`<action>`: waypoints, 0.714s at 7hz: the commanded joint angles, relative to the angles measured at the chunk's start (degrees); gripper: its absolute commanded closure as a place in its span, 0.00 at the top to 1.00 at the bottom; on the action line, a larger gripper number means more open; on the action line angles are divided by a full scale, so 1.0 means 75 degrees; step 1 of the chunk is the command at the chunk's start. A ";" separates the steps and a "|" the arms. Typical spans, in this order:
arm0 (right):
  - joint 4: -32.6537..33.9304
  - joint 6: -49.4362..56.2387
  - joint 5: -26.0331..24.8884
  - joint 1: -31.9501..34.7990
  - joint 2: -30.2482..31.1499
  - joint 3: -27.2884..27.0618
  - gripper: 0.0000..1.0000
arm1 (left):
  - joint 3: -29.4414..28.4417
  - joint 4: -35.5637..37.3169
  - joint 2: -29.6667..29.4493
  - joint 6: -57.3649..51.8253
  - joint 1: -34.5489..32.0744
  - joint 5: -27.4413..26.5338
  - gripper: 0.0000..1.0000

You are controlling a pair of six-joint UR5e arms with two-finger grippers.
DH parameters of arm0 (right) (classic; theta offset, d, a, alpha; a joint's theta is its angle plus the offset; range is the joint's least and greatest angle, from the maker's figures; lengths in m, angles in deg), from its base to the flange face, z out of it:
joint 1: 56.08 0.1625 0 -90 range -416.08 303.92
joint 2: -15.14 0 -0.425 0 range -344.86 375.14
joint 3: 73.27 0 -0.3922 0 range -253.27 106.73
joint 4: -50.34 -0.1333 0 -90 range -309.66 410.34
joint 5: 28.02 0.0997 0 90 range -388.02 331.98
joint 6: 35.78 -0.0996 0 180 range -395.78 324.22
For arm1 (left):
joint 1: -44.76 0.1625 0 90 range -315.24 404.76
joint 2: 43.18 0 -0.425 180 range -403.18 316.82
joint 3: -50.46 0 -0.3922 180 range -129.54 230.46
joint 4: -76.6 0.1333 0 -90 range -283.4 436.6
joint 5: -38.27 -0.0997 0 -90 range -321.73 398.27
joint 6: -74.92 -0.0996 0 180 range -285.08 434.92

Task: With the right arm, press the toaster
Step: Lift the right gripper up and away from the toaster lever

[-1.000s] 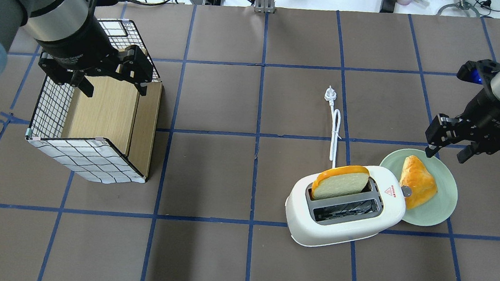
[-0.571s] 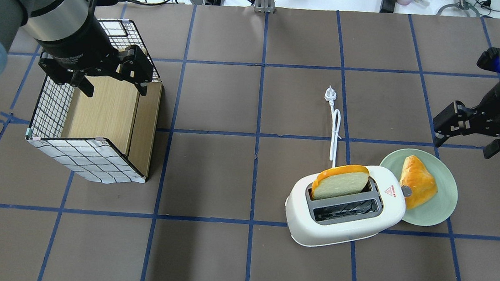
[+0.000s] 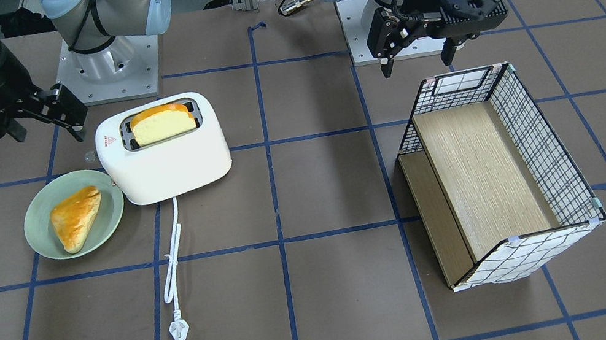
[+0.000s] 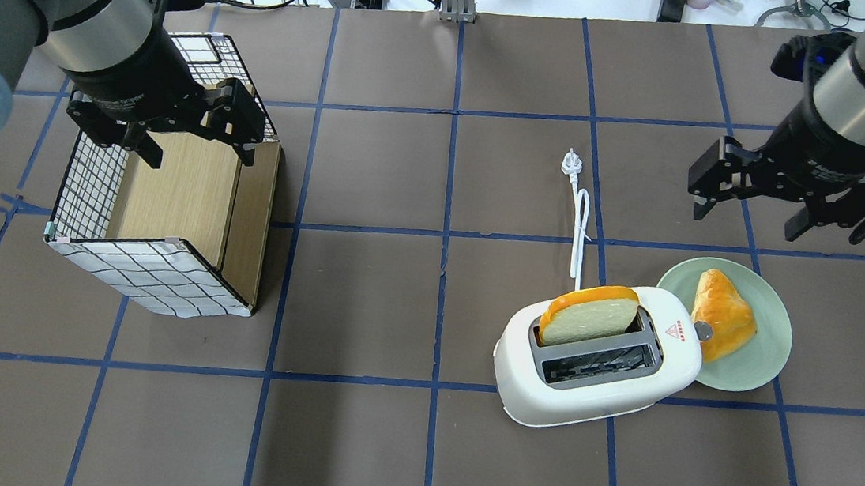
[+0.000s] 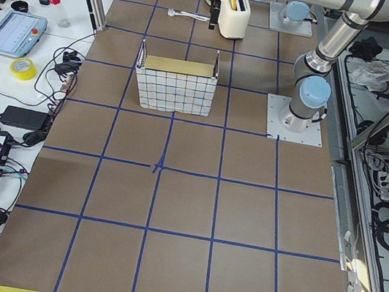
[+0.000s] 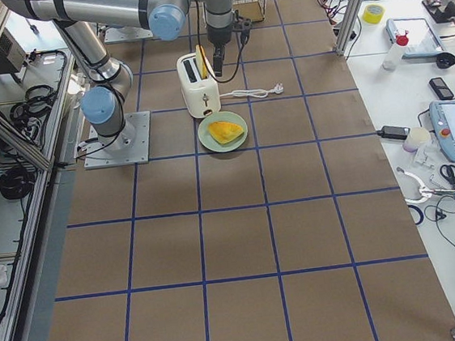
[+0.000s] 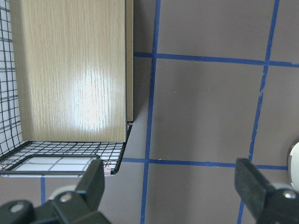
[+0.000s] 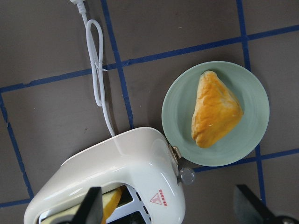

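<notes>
The white toaster (image 4: 593, 385) stands on the table with a bread slice (image 4: 588, 317) upright in its far slot. Its lever knob (image 4: 702, 330) sticks out of the end beside the plate. It also shows in the front view (image 3: 172, 168) and in the right wrist view (image 8: 126, 163). Its white cord (image 4: 580, 233) trails away from the robot to a plug. My right gripper (image 4: 746, 218) is open and empty. It hangs in the air beyond the plate, apart from the toaster. My left gripper (image 4: 199, 155) is open and empty over the basket.
A green plate (image 4: 753, 377) with a pastry (image 4: 723, 315) touches the toaster's lever end. A wire basket (image 4: 152, 271) with a wooden floor lies on its side at the left. Blue tape lines cross the brown table.
My right gripper swung out to the right, then came back left and farther from the robot, still open. The left arm, toaster and plate have not moved.
</notes>
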 commanded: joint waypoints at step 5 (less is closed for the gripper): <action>0.0391 -0.1232 -0.0024 0.1273 -0.0040 0.0074 1.00 | -0.0009 0.0000 0.0000 0.0000 0.0000 -0.0011 1.00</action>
